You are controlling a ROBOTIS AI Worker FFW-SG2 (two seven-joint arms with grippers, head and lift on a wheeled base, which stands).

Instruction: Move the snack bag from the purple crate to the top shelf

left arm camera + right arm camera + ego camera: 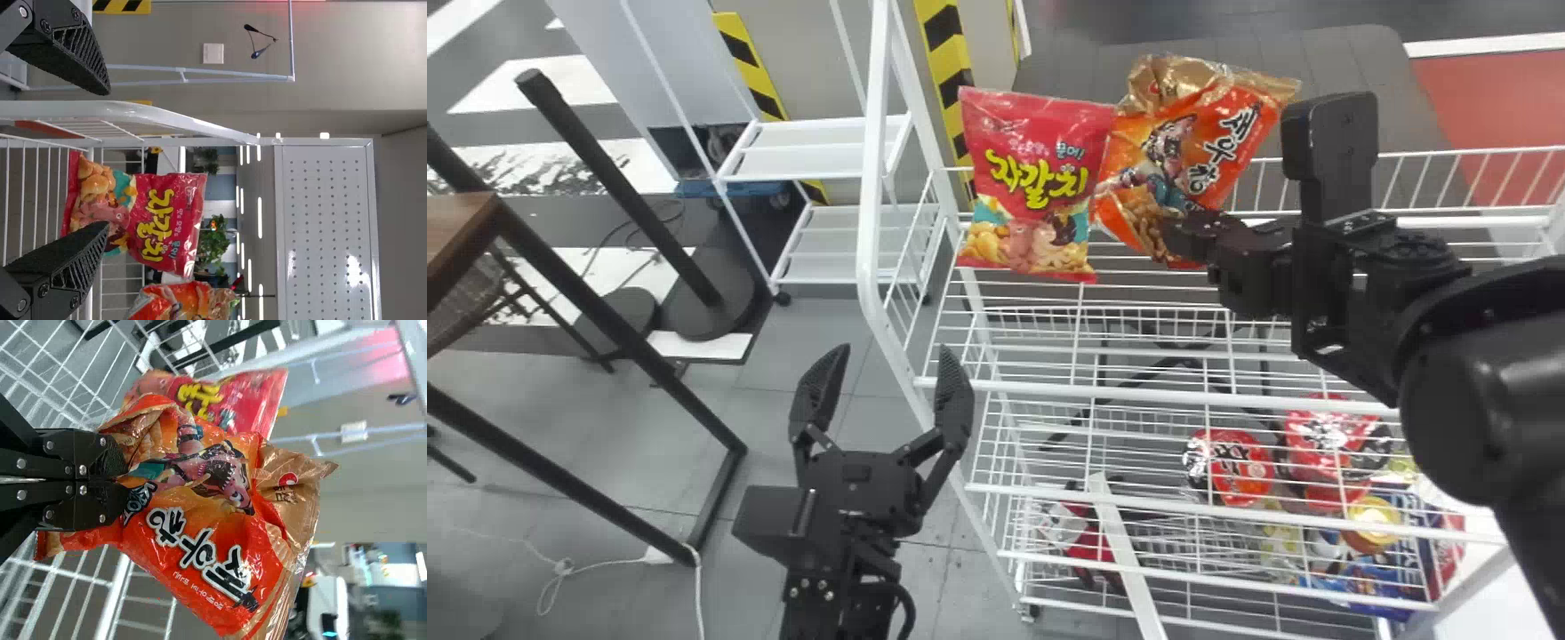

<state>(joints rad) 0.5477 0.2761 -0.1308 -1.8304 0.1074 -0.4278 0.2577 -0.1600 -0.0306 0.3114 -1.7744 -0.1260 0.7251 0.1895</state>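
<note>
One red bag beside one orange bag, grasped by right hand; left hand released.

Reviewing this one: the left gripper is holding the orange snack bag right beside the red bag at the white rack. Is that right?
Not quite. The head view shows the right gripper holding the orange snack bag, beside the red bag at the white rack.

Korean lettering on red bag, on orange bag
</note>
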